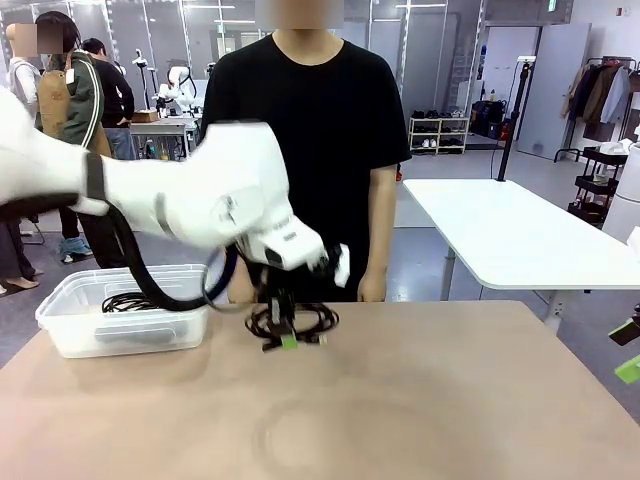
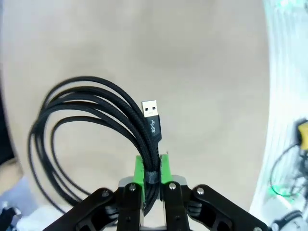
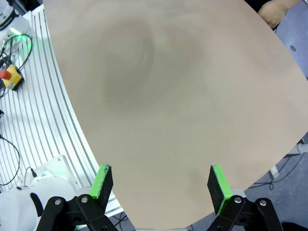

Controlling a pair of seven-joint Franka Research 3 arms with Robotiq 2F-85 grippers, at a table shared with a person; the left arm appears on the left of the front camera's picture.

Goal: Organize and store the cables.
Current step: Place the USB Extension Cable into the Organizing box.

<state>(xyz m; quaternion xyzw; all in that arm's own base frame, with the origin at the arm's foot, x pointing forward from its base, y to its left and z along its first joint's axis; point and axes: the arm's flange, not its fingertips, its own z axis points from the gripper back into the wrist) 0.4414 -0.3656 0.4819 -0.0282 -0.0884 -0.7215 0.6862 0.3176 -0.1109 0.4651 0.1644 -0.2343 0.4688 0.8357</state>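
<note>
I have the left gripper (image 2: 151, 185) clamped on the coiled black USB cable (image 2: 91, 125): in the left wrist view both green pads (image 2: 138, 169) squeeze the gathered bundle of strands at one edge of the coil. From that pinch the loops fan out toward ten o'clock in that view, so the coil's long axis runs from the pinch up and left. The USB-A plug (image 2: 149, 109) stands free just above the pads, its metal tip pointing to twelve o'clock, straight along the fingers.

In the front view the left gripper (image 1: 288, 335) holds the cable (image 1: 292, 322), which hangs above the tan table (image 1: 420, 400) a little left of centre, directly in front of the person.

The relation that matters next is the clear plastic bin (image 1: 120, 330): it sits at about nine o'clock from the pinch in the front view, close by, with another dark coil (image 1: 125, 300) already inside. I judge the carry should go left, with the hanging loops cleared over the near rim.

The right gripper (image 3: 161, 185) has its jaws spread wide with nothing between them, over bare table, well apart from the cable; the left arm is plainly the nearer one.
</note>
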